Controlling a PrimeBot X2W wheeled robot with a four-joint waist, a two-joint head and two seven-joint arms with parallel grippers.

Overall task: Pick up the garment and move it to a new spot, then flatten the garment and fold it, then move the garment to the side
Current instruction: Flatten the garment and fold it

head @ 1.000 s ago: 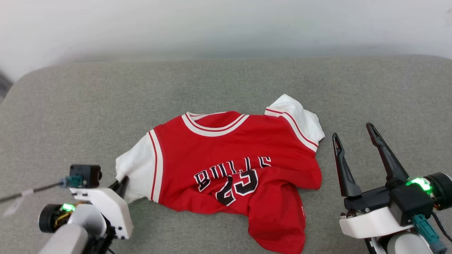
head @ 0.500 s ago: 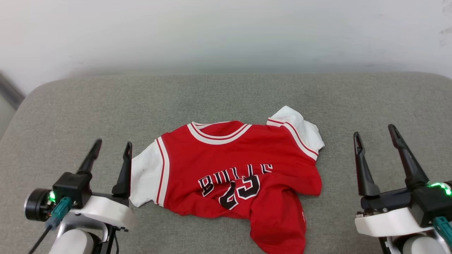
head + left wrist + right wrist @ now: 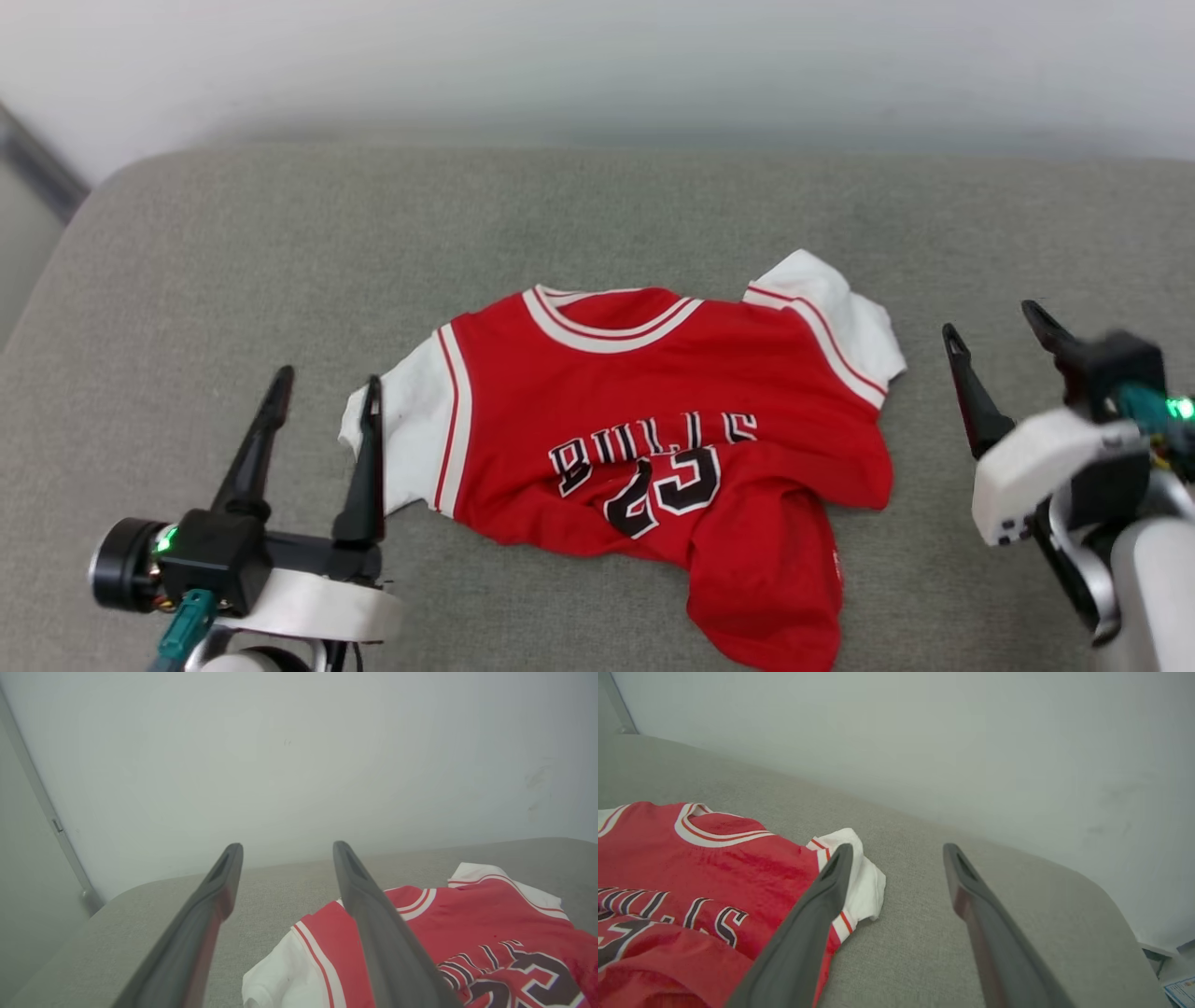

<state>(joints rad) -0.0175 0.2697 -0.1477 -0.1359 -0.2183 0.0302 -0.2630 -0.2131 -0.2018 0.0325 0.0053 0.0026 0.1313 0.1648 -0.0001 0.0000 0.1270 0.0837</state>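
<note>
The garment point(image 3: 653, 411), a red jersey with white short sleeves, black "BULLS" lettering and a number, lies rumpled on the grey cushion point(image 3: 233, 261), its lower part folded over itself. My left gripper point(image 3: 327, 383) stands open just left of the white left sleeve, with nothing between its fingers. The left wrist view has that sleeve and the red front of the garment point(image 3: 490, 914) behind the right finger point(image 3: 373, 919). Off to the right of the other sleeve, my right gripper point(image 3: 994, 327) is open and empty. The garment point(image 3: 691, 868) lies left of the fingers point(image 3: 817, 914) in the right wrist view.
The grey cushion runs wide to both sides of the jersey and ends at a pale wall point(image 3: 597, 65) behind. Its rounded left corner point(image 3: 84, 205) and a dark strip point(image 3: 37, 168) by the wall show at the upper left.
My left gripper has let go of the white sleeve, opened and drawn back to the left of it. The right gripper has turned and stays open. The head camera has shifted.
</note>
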